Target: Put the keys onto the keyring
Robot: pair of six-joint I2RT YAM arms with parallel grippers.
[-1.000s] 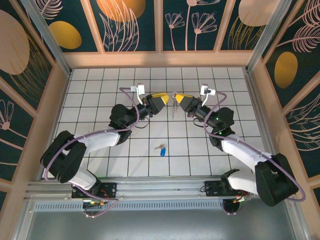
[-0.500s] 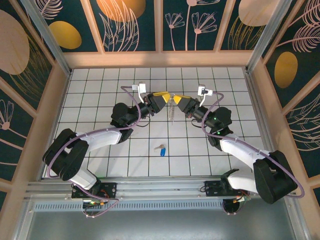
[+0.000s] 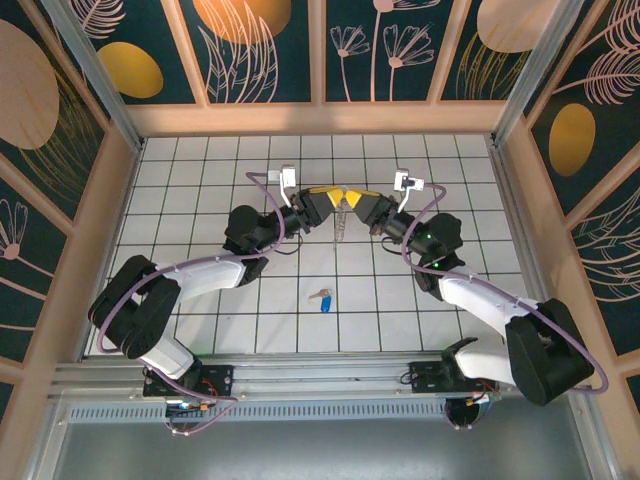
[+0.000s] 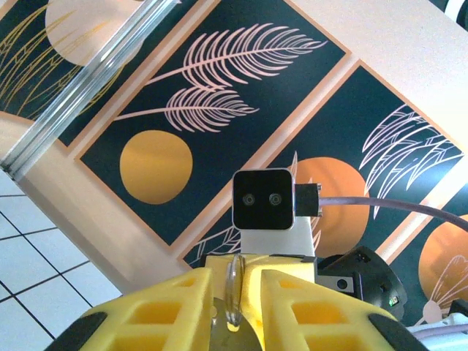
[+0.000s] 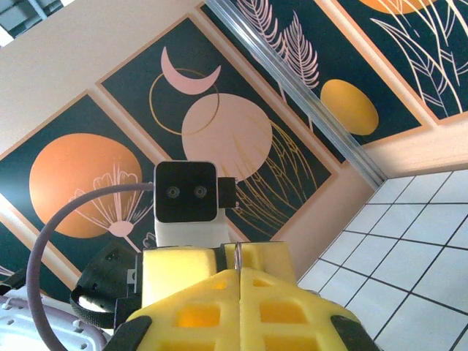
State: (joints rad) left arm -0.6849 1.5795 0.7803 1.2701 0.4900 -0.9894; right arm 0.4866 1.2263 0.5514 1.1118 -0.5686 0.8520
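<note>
The keyring (image 3: 341, 222) hangs above the tiles at mid-table, a thin pale loop with small metal bits on it. My right gripper (image 3: 350, 199) is shut on its top edge; in the right wrist view the keyring (image 5: 238, 256) shows as a thin sliver pinched between the closed yellow fingers of my right gripper (image 5: 239, 276). My left gripper (image 3: 337, 196) meets it tip to tip from the left. Its jaws stand narrowly apart with the keyring (image 4: 234, 289) between them, near the left finger, in my left gripper (image 4: 235, 284). The blue-headed key (image 3: 323, 298) lies on the floor nearer the arm bases.
The white tiled floor (image 3: 200, 180) is walled in by wooden rims and patterned panels (image 3: 260, 50). A metal rail (image 3: 320, 375) runs along the near edge by both bases. The other arm's wrist camera (image 4: 265, 199) faces each gripper closely.
Both grippers have stayed nearly in place with the keyring. The left gripper has closed in on the ring and its jaws have narrowed around it. The key has not moved.
</note>
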